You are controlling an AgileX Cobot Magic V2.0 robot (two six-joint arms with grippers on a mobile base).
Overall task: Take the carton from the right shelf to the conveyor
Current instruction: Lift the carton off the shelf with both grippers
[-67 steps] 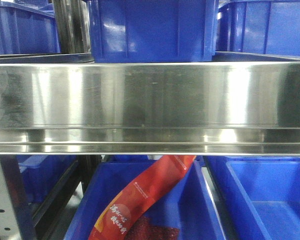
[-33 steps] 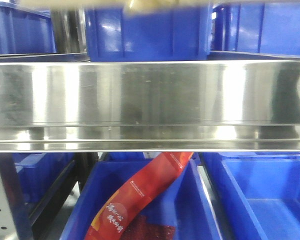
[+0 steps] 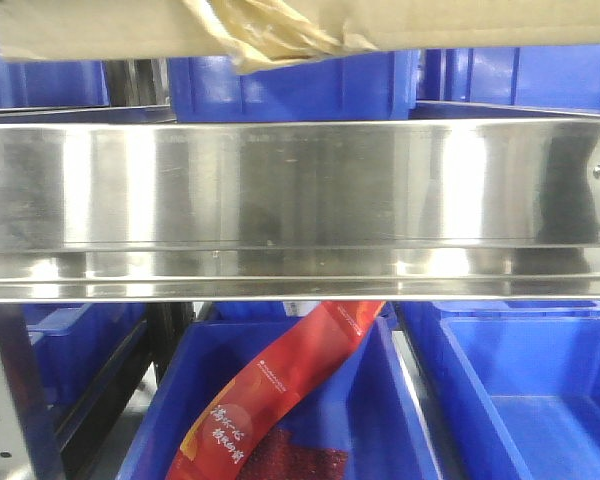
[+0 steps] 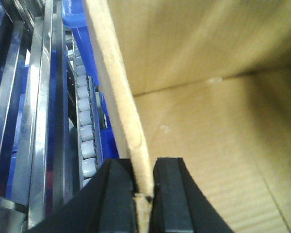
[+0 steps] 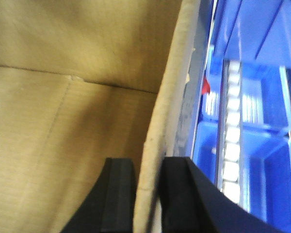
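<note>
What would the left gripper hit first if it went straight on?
The box itself: the left gripper is shut on its side wall, which would probably run deeper into the grip. Depth beyond is unclear.

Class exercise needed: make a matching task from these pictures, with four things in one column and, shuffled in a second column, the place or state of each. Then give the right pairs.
Column one
1. carton
2. shelf
3. red packet
4. left gripper

Column two
A. lies in a blue bin
B. shiny steel, running across the front view
C. shut on the carton's wall
D. brown, along the top edge of the front view

Pairs: 1-D, 2-B, 3-A, 4-C
</note>
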